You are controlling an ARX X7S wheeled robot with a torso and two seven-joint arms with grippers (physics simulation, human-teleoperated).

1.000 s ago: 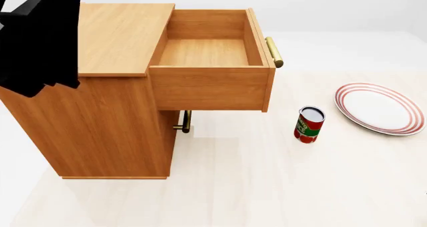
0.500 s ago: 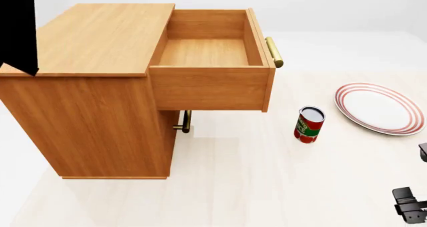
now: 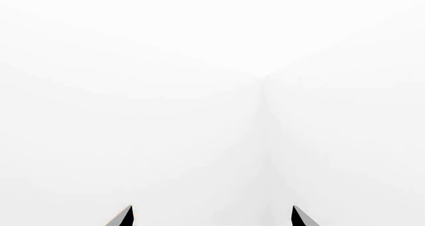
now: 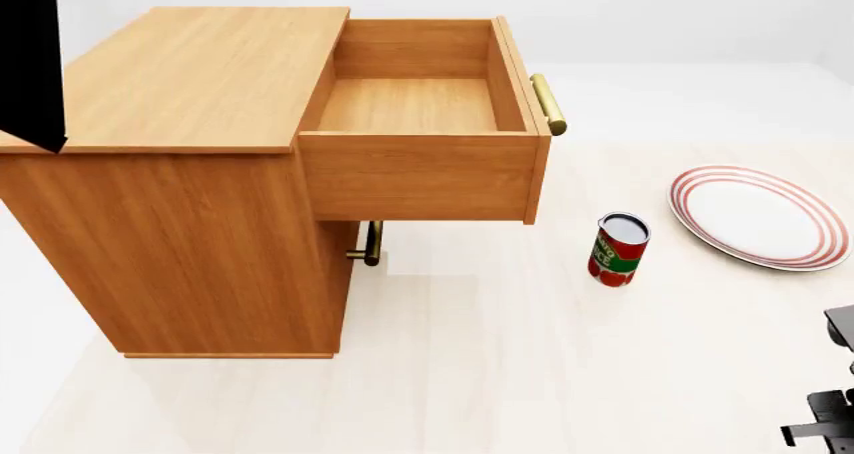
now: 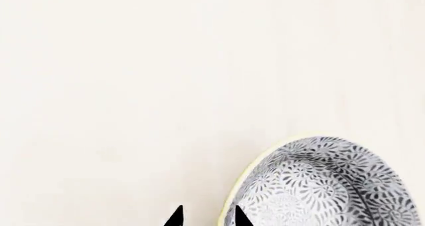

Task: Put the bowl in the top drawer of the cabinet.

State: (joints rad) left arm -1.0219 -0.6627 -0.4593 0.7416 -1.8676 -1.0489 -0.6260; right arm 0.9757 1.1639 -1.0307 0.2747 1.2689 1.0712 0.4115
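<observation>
The bowl (image 5: pixel 325 186) sits upright on the pale tabletop (image 5: pixel 166 76), with the right fingers (image 5: pixel 206 217) narrowly parted just beside its rim, gripping nothing. The top drawer (image 4: pixel 420 114) of the cabinet (image 4: pixel 200 174) stands pulled out. The left fingers (image 3: pixel 211 217) are spread wide.

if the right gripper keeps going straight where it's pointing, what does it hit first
Probably the pale cream tabletop just beside the blue-grey speckled bowl. The right gripper has its tips close to the bowl's rim; depth there is unclear.

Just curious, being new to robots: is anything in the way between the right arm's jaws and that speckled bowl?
Nothing visible. In the right wrist view the right gripper sits just beside the bowl, with only bare tabletop around them.
</observation>
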